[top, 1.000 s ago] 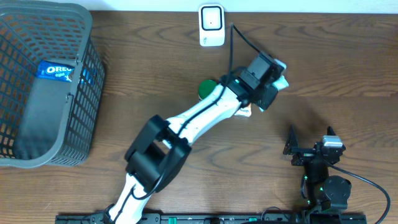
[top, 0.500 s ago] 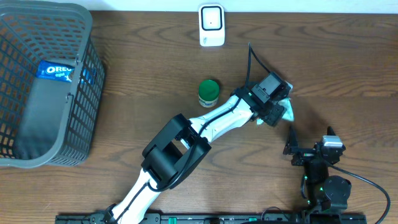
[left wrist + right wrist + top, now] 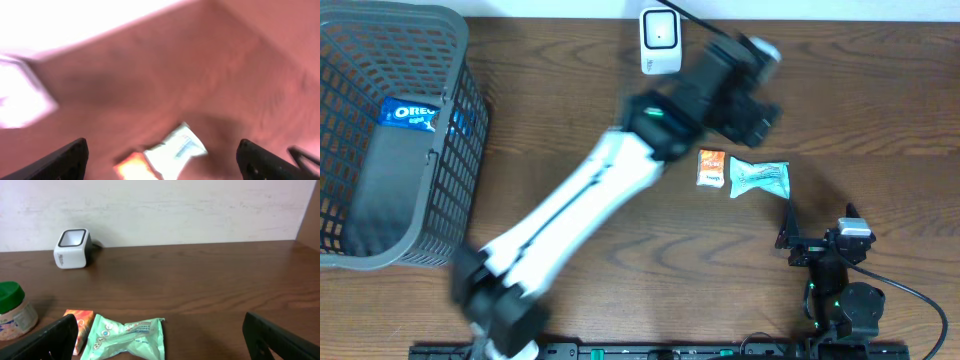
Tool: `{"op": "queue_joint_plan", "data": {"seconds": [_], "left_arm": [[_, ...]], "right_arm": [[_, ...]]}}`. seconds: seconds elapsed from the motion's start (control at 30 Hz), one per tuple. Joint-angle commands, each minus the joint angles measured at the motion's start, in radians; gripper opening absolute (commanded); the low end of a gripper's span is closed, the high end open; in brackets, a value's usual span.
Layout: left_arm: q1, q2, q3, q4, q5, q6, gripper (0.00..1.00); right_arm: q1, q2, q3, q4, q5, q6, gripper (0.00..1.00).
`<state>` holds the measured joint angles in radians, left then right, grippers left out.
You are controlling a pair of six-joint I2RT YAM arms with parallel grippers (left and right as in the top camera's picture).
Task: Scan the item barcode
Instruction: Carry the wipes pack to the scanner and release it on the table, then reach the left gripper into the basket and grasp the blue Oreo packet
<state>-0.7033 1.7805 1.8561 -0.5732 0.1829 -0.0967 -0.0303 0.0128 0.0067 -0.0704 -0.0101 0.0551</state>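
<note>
Mint-green packet (image 3: pixel 758 177) lies flat on the table (image 3: pixel 880 110), nearer the robot than the scanner (image 3: pixel 660 40) and off to its right. A small orange packet (image 3: pixel 711 167) lies just beside it on the scanner's side; whether the two touch is hard to tell. Neither is held. The left gripper (image 3: pixel 162 145) is blurred with motion above the table, between the scanner and the packets, its jaws spread wide with nothing between them; its wrist view looks down on both packets from above. The right gripper (image 3: pixel 160 325) sits low near the robot's edge of the table, farther from the scanner than the packets, jaws fully apart and empty, facing the packets with the scanner beyond them. My reading is that the green packet is parked flat within reach of either arm, so that whichever packet is due for scanning can be lifted and turned toward the scanner. A jar with a green lid (image 3: pixel 12 311) stands in front of the scanner, left of the orange packet; overhead the left arm hides it. A basket (image 3: pixel 390 130) holding a blue biscuit pack (image 3: pixel 410 113) stands far to the scanner's left. Room looks generous, with bare wood to the right of the scanner and in front of it; the table's back edge just behind the scanner is the only close limit
</note>
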Motion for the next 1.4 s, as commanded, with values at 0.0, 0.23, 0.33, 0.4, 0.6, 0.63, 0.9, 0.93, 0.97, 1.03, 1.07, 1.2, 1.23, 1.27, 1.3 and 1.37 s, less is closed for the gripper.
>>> {"op": "queue_joint_plan", "data": {"seconds": [0.0,0.23,0.33,0.4,0.6,0.63,0.9,0.93,0.97,1.03,1.07,1.2,1.23,1.27,1.3,1.37], "left_arm": [[0.144,-0.124,0.011,-0.072,-0.122,-0.012,0.95],[0.581,-0.26,0.011,-0.208,-0.177,-0.191,0.95],[0.768,-0.246,0.01,-0.266,-0.177,-0.332,0.95],[0.875,-0.219,0.01,-0.314,-0.176,-0.458,0.95],[1.035,-0.127,0.01,-0.353,-0.177,-0.507,0.96],[1.047,-0.109,0.007,-0.348,-0.175,-0.516,0.96],[1.053,0.083,0.007,-0.34,-0.309,-0.636,0.94],[1.055,0.109,0.007,-0.338,-0.328,-0.666,0.94],[1.056,0.136,0.007,-0.336,-0.342,-0.697,0.94],[1.061,0.183,0.007,-0.328,-0.353,-0.754,0.94],[1.061,0.209,0.007,-0.318,-0.352,-0.774,0.94],[1.06,0.29,0.007,-0.269,-0.351,-0.81,0.94],[1.06,0.31,0.007,-0.253,-0.352,-0.812,0.94],[1.06,0.327,0.007,-0.241,-0.352,-0.819,0.94],[1.06,0.344,0.007,-0.23,-0.351,-0.824,0.94],[1.06,0.372,0.007,-0.217,-0.35,-0.834,0.94]], "right_arm": [[0.005,-0.003,-0.001,-0.005,0.001,-0.011,0.99],[0.005,-0.003,-0.001,-0.005,0.001,-0.011,0.99],[0.005,-0.003,-0.001,-0.005,0.001,-0.011,0.99],[0.005,-0.003,-0.001,-0.005,0.001,-0.011,0.99],[0.005,-0.003,-0.001,-0.005,0.001,-0.011,0.99],[0.005,-0.003,-0.001,-0.005,0.001,-0.011,0.99],[0.005,-0.003,-0.001,-0.005,0.001,-0.011,0.99],[0.005,-0.003,-0.001,-0.005,0.001,-0.011,0.99],[0.005,-0.003,-0.001,-0.005,0.001,-0.011,0.99],[0.005,-0.003,-0.001,-0.005,0.001,-0.011,0.99],[0.005,-0.003,-0.001,-0.005,0.001,-0.011,0.99],[0.005,-0.003,-0.001,-0.005,0.001,-0.011,0.99],[0.005,-0.003,-0.001,-0.005,0.001,-0.011,0.99],[0.005,-0.003,-0.001,-0.005,0.001,-0.011,0.99],[0.005,-0.003,-0.001,-0.005,0.001,-0.011,0.99],[0.005,-0.003,-0.001,-0.005,0.001,-0.011,0.99]]}}
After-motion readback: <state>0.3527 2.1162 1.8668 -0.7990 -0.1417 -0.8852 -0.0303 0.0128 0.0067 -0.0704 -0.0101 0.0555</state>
